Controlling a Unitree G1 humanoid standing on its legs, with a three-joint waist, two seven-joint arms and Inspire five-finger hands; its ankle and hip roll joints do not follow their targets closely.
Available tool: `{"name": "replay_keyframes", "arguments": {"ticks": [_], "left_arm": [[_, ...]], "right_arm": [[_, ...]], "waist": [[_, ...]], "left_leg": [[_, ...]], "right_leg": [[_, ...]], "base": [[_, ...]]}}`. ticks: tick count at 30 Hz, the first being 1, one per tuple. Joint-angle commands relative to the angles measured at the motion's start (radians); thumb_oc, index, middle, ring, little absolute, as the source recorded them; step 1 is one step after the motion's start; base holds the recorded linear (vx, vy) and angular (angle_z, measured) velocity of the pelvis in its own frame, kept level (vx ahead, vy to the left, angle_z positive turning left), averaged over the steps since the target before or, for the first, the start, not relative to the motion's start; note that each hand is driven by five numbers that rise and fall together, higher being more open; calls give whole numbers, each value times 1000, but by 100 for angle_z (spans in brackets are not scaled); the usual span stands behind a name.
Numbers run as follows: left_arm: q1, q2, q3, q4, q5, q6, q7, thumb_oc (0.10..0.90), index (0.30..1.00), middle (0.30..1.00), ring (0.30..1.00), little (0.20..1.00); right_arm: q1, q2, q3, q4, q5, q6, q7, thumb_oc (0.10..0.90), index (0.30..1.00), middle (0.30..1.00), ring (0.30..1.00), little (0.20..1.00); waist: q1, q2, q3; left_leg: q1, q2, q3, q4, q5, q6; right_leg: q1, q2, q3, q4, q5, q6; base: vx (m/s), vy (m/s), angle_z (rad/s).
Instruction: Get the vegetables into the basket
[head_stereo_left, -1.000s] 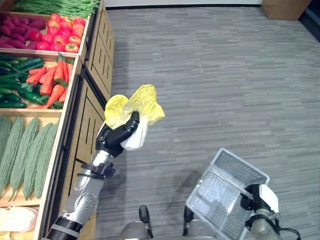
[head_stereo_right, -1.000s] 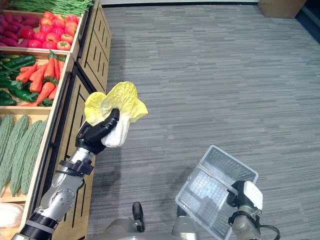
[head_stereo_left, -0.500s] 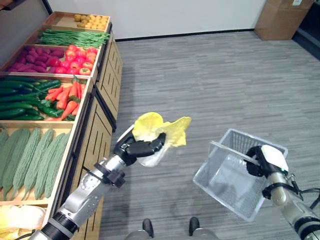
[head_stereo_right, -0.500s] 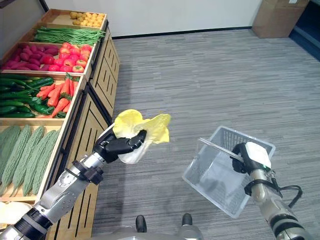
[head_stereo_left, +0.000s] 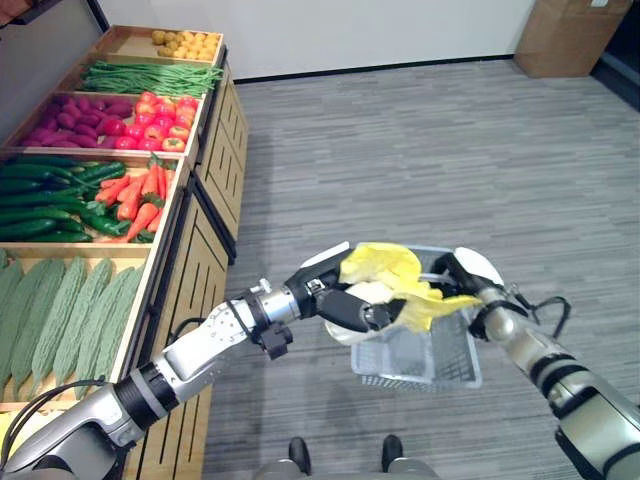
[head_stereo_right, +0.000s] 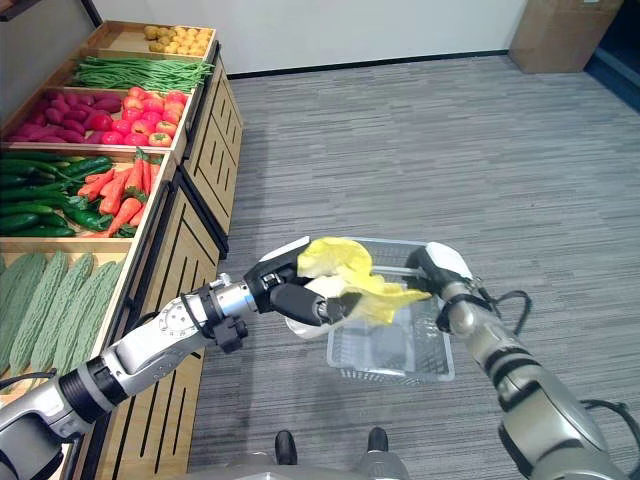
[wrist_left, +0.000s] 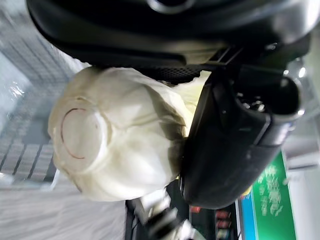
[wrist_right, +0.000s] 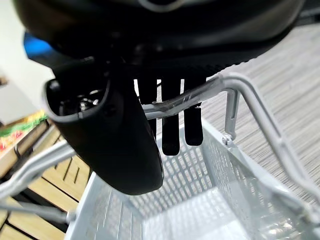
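I can read no text, number or brand anywhere. Past my left hand (wrist_left: 235, 125) there is a green board (wrist_left: 270, 185) with pale marks on it, but they are too blurred for me to make out any letters.

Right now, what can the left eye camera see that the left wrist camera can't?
The left eye view alone shows the shelves of carrots and tomatoes, the cabbage's yellow leaves, and the right robot hand curled on the basket's handle. The left wrist view alone shows the cabbage's round cut stem end. Both show the left robot hand gripping the cabbage over the basket.
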Motion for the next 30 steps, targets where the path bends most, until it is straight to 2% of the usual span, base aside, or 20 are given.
{"name": "replay_keyframes", "arguments": {"ticks": [1,6,10,12,15,17,22,26,30], "left_arm": [[-182,-32,-24,-6,13,-80,-19,400,300,300,300,300],[-216,-77,-77,51,90,-85,-14,400,300,300,300,300],[-166,-126,-50,110,90,-75,1,400,300,300,300,300],[-128,-161,-21,182,133,-82,30,400,300,300,300,300],[-110,-186,-7,246,170,-80,54,400,300,300,300,300],[-88,-226,19,347,225,-83,86,400,300,300,300,300],[-37,-287,79,470,172,-54,107,400,300,300,300,300],[-21,-309,164,634,244,-46,181,400,300,300,300,300],[-26,-318,207,692,298,-50,223,400,300,300,300,300]], "right_arm": [[-318,-28,14,8,115,-50,-66,400,300,300,300,300],[-399,36,37,-24,169,-50,-64,400,300,300,300,300],[-403,85,39,-90,215,-46,-57,400,300,300,300,300],[-402,102,64,-169,220,-40,-41,400,300,300,300,300],[-398,119,70,-191,238,-35,-35,400,300,300,300,300],[-404,136,90,-239,251,-30,-22,400,300,300,300,300],[-402,151,108,-306,288,-18,1,400,300,300,300,300],[-382,133,151,-451,334,-15,53,400,300,300,300,300],[-365,115,173,-514,357,-6,82,400,300,300,300,300]], "waist": [[29,-23,-2],[23,-22,2],[14,-28,0],[3,-35,-2],[-2,-38,-4],[-13,-44,-8],[-26,-49,-8],[-43,-56,-12],[-48,-59,-12]], "left_leg": [[5,55,-13,1,-9,-96],[1,51,-12,1,-13,-93],[4,52,-5,1,-16,-91],[8,53,1,1,-20,-91],[11,54,5,1,-22,-91],[17,56,13,1,-26,-91],[24,60,23,1,-26,-92],[36,67,35,1,-27,-96],[38,70,39,1,-26,-99]], "right_leg": [[24,-62,-1,2,-5,106],[15,-65,11,2,-1,104],[12,-61,21,2,-2,102],[10,-60,28,2,-3,99],[10,-60,32,2,-4,97],[10,-57,40,2,-5,95],[10,-52,51,2,-5,90],[16,-44,60,2,-8,85],[16,-42,62,2,-9,84]], "base": [[0,0,0],[0,0,0],[7,9,-3],[18,21,-7],[3,2,-1],[30,1,-5],[13,-1,-10],[23,-19,-6],[4,-10,-3]]}}
